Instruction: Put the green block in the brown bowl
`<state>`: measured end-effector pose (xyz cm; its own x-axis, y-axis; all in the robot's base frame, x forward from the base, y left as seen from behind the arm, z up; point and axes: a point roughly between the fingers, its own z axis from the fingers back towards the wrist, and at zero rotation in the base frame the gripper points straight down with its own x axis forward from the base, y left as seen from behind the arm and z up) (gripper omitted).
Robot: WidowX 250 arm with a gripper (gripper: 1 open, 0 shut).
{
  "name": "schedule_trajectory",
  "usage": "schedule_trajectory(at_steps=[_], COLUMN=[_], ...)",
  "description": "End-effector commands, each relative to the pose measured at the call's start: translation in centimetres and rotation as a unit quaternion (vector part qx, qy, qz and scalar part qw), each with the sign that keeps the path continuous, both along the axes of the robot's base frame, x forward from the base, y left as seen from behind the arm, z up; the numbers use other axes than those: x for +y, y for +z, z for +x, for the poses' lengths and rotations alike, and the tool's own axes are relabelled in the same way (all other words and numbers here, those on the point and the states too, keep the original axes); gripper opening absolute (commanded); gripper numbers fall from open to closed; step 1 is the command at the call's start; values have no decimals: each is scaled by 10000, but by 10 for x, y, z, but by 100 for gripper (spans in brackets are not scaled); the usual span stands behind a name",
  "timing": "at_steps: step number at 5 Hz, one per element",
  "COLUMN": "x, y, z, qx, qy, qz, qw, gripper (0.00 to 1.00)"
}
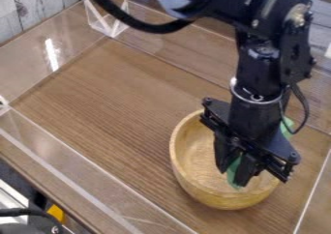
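The green block [234, 166] stands almost upright between the black fingers of my gripper [242, 170], which is shut on it and points straight down. Its lower end reaches inside the brown bowl [189, 165], a round tan wooden bowl with a thick rim near the front right of the table. The arm comes down from the top of the picture and hides the back right of the bowl's rim. I cannot tell whether the block's tip touches the bowl's floor.
The wooden table [116, 93] is enclosed by clear acrylic walls, with a low clear panel [65, 151] along the front left and a small clear triangular stand [108, 20] at the back left. A black cable runs beside the arm on the right.
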<state>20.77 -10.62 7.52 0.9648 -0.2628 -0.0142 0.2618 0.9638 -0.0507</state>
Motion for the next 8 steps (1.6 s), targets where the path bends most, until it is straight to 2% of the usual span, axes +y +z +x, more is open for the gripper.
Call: schedule_trajectory(at_steps=[1,2,4,5,6,7,8], x=[-7,-10,0,0,10,21,38], y=[10,18,9,21,23,25,25], z=[0,-1,-4,-6,-6,-5,-8], qx=[-159,-224,-324,-373,-308,-268,-297], qy=[-25,35,148,291,360,436,229], qz=[-104,-133,-234,-240,-232,-237,-163], qw=[9998,9997,9991,9986,9986,9984,9992], gripper=[0,0,0,0,100,100,100])
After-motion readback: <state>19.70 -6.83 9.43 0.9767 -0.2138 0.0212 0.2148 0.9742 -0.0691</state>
